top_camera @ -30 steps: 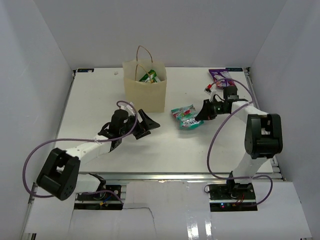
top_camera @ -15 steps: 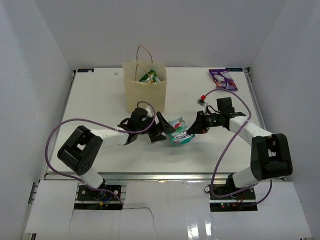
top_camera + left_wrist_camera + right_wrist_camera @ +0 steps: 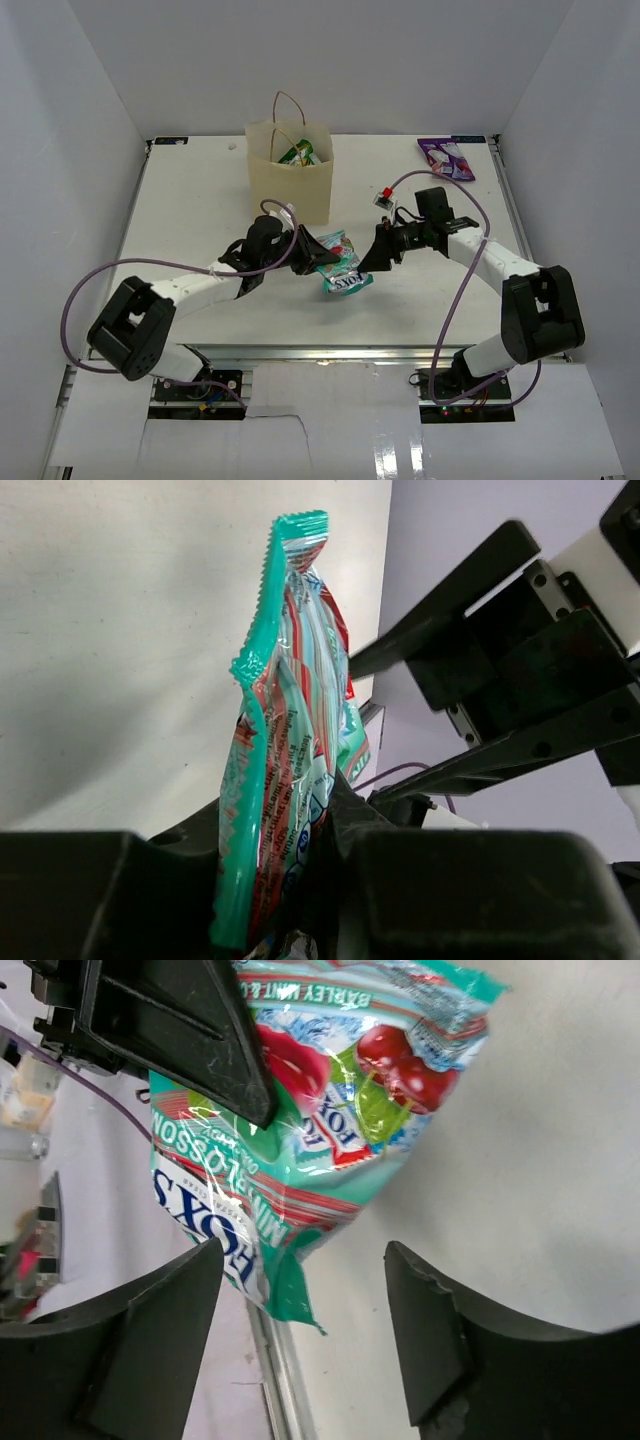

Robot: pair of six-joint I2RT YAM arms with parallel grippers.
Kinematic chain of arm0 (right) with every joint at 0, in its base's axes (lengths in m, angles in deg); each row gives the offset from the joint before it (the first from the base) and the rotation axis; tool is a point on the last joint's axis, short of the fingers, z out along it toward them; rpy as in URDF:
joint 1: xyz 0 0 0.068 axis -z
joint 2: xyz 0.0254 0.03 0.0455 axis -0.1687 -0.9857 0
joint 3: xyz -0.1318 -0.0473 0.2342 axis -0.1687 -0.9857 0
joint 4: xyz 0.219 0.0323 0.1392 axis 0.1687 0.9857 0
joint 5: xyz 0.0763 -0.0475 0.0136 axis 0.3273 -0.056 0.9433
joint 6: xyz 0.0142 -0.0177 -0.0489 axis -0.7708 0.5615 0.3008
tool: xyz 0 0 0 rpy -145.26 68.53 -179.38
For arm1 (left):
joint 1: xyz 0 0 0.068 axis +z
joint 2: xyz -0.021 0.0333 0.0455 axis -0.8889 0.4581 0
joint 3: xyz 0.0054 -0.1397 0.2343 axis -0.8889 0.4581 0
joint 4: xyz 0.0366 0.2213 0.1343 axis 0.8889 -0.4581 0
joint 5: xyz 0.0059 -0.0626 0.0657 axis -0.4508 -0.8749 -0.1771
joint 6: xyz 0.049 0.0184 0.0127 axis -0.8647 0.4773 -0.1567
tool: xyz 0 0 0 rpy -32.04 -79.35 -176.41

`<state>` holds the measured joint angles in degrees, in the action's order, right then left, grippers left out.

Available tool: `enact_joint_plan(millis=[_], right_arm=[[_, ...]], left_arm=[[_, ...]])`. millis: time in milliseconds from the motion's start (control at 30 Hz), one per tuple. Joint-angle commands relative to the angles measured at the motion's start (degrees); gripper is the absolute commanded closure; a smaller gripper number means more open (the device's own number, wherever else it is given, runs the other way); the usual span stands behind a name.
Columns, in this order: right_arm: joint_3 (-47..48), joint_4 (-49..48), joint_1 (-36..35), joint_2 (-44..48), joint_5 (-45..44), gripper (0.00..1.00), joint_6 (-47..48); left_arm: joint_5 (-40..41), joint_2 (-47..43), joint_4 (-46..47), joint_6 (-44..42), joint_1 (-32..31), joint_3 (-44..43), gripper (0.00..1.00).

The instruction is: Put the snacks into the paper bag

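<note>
Holding: the left gripper (image 3: 316,256) is clenched on the teal-green pouch (image 3: 341,272). In the left wrist view its two dark fingers pinch one end of the packet, which is seen edge-on.
Teal-green pouch: between the two grippers, on the near side of the paper bag (image 3: 290,190) and over the middle of the table (image 3: 180,220). It carries red cherries and white lettering on a teal wrapper, and its crimped free end points away from the left gripper. Whether any edge of it touches the table cannot be told.
Right gripper (image 3: 300,1260): released and empty, jaws spread wide. It sits just beside the pouch on the pouch's right side and faces it. The right wrist view shows both fingers clear of the wrapper.
Paper bag: upright toward the far side of the table, mouth open, its two thin loop handles standing up. The left gripper is near its front right corner.
Inside the bag: a green-yellow packet (image 3: 300,152) shows through the open mouth.
Purple-white packet (image 3: 447,157): flat on the table at the far right corner, well apart from the bag and from both grippers.
Cables (image 3: 100,285): purple leads loop out from each arm above the table.
</note>
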<state>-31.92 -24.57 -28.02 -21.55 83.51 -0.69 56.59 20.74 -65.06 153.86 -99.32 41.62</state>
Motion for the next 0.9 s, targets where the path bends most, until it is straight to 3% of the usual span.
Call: enact_joint_plan(millis=[0, 33, 133, 267, 533, 567, 700, 867], right_arm=[[6.81, 7.76, 1.16, 0.99, 1.66, 0.26, 10.84], [8.91, 10.74, 1.95, 1.34, 1.40, 0.15, 15.13], [12.35, 13.22, 6.08, 2.92, -0.36, 0.04, 19.64], [16.83, 14.46, 13.01, 2.41, -0.88, 0.02, 23.86], [18.25, 14.02, 16.28, -0.06, -0.97, 0.02, 23.96], [18.25, 14.02, 16.54, -0.15, -1.41, 0.02, 24.04], [18.43, 14.02, 17.42, -0.24, -1.68, 0.02, 24.22], [18.86, 14.37, 19.70, 0.12, -2.56, 0.02, 25.62]], left_arm=[[5.32, -9.18, -7.56, -5.10, 1.33, -2.58, 0.87], [7.27, -10.59, -14.99, -9.91, 1.59, -4.42, 0.88], [13.08, -14.90, -25.05, -20.91, 3.00, -13.99, 0.89], [11.78, -16.49, -30.44, -29.70, 9.04, -26.39, 0.89], [-2.45, -2.45, -25.63, -47.55, 17.59, -53.35, 0.87], [-6.56, -1.03, -24.56, -52.79, 18.55, -54.96, 0.87], [-7.91, 4.86, -20.96, -65.45, 21.02, -61.56, 0.87], [-10.38, 9.25, -13.05, -78.67, 22.51, -61.83, 0.93]])
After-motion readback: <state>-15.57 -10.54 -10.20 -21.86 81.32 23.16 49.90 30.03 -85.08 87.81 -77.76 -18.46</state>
